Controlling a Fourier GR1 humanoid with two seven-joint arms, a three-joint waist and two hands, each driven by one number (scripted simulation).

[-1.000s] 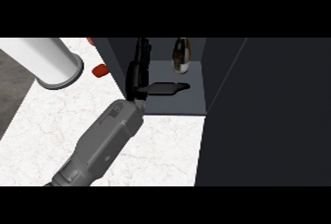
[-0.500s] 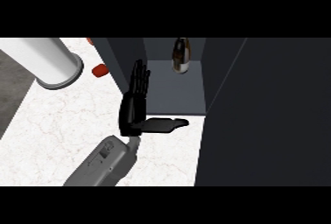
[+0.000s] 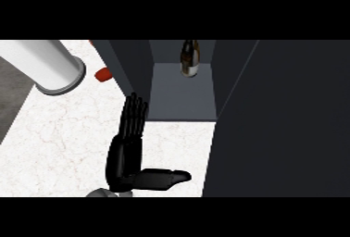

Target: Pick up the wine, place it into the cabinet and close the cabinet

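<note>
Dark glass, the wine bottle (image 3: 190,58) stands at the back of the open cabinet (image 3: 181,99), on its grey floor. In the head view the left hand (image 3: 126,157) is over the white marble counter (image 3: 61,134) in front of the cabinet. Its fingers are straight, its thumb is spread rightward, and it holds nothing. A white cylinder (image 3: 51,65) and a red object (image 3: 104,74) sit at upper left.

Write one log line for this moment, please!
wine in cabinet | left hand open, empty, over counter | cabinet open
</note>
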